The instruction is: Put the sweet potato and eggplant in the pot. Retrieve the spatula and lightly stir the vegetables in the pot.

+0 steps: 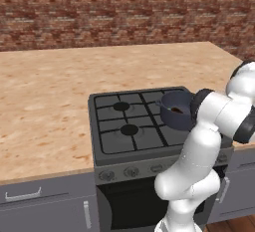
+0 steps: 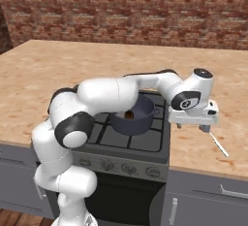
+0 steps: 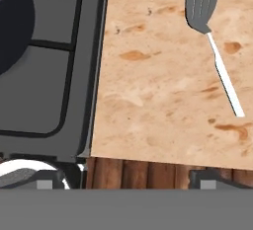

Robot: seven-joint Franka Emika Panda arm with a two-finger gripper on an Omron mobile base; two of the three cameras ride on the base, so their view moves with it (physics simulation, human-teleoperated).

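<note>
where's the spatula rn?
The grey slotted metal spatula with a white handle lies flat on the tan speckled counter, right of the black stove in the hand view; in the right base view its handle shows just beyond the gripper.

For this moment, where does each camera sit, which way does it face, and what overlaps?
Left base view: behind-left, looking down at the black gas stove; white arm lower right.
Right base view: behind-right; open gripper above counter.
Hand view: looks down at the grey slotted metal spatula.
Base views share the deep dark blue-grey pot.
</note>
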